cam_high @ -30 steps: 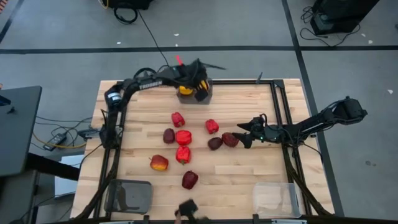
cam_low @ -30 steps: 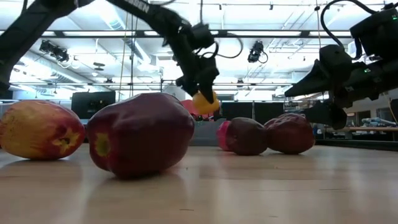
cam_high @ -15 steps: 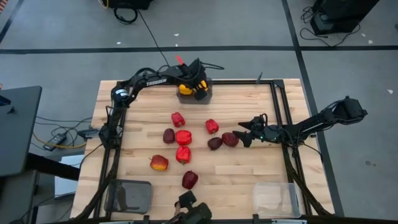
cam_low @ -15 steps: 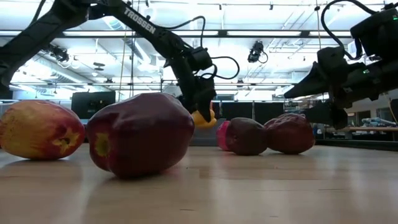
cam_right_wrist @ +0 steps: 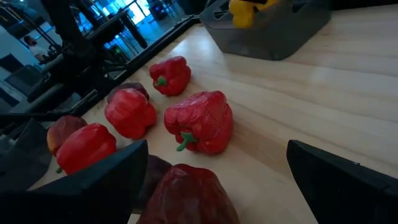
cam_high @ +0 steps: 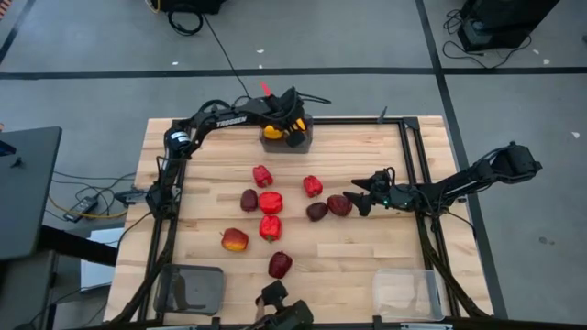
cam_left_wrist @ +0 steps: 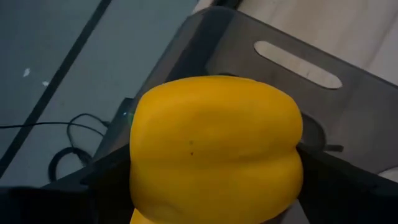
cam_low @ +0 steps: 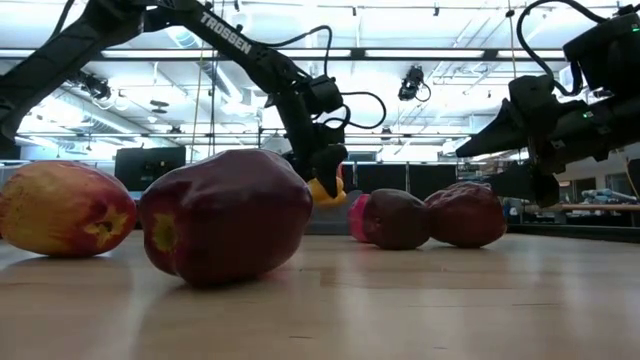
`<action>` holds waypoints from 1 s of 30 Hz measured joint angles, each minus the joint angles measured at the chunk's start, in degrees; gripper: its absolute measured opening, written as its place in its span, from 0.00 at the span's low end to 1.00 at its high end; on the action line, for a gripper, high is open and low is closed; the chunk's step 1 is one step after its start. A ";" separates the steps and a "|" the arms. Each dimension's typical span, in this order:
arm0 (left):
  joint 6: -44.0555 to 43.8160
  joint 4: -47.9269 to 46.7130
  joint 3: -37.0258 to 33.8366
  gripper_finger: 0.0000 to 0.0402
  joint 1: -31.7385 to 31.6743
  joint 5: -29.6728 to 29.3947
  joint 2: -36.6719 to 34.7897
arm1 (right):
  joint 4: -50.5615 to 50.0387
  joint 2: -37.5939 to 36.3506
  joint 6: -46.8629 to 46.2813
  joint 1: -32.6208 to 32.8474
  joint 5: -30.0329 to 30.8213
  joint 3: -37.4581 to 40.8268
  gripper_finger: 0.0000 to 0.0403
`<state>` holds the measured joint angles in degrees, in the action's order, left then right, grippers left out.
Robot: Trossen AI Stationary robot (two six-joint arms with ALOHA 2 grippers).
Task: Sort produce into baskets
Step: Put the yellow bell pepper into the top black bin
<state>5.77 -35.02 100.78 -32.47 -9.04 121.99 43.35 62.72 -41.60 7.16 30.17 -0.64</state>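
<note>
While the yellow pepper [cam_left_wrist: 214, 146] hangs clamped between the left gripper's [cam_high: 282, 131] fingers, it sits right over the dark grey basket [cam_high: 304, 137] at the far edge of the table [cam_high: 367, 266]. Red peppers [cam_high: 270, 203] and maroon fruits [cam_high: 317, 211] lie scattered mid-table. Over on the other side, the right gripper [cam_high: 360, 199] hovers low with jaws spread wide, just beside a maroon fruit [cam_high: 340, 205]. Near the front edge wait another dark basket [cam_high: 191, 288] and the clear basket [cam_high: 408, 291].
</note>
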 joint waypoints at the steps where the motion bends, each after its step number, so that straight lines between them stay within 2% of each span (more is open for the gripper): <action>1: -0.57 0.02 0.04 0.89 0.00 -0.91 0.00 | 0.00 0.00 0.00 0.00 -0.02 0.00 0.98; 7: -2.63 1.12 0.04 0.89 -0.04 -3.10 0.00 | 0.07 0.00 0.71 0.00 0.09 0.00 0.98; 14: 2.45 2.00 0.04 0.89 0.33 -3.19 0.00 | 0.35 0.00 0.76 0.00 0.15 0.00 0.98; 18: -3.15 3.62 0.09 0.89 0.35 -3.12 -0.02 | 0.35 0.00 0.66 0.00 -0.80 0.00 0.98; 25: -7.05 2.59 0.08 0.90 0.35 0.24 -0.02 | 0.33 0.00 0.66 0.00 -1.38 0.00 0.98; 30: -9.17 -1.01 0.08 0.98 -0.44 4.63 -0.02 | 0.31 0.00 0.76 0.00 -1.77 0.00 0.98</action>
<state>-3.41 -36.04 100.86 -32.91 -4.41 121.97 43.66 62.72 -40.85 7.16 28.40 -0.64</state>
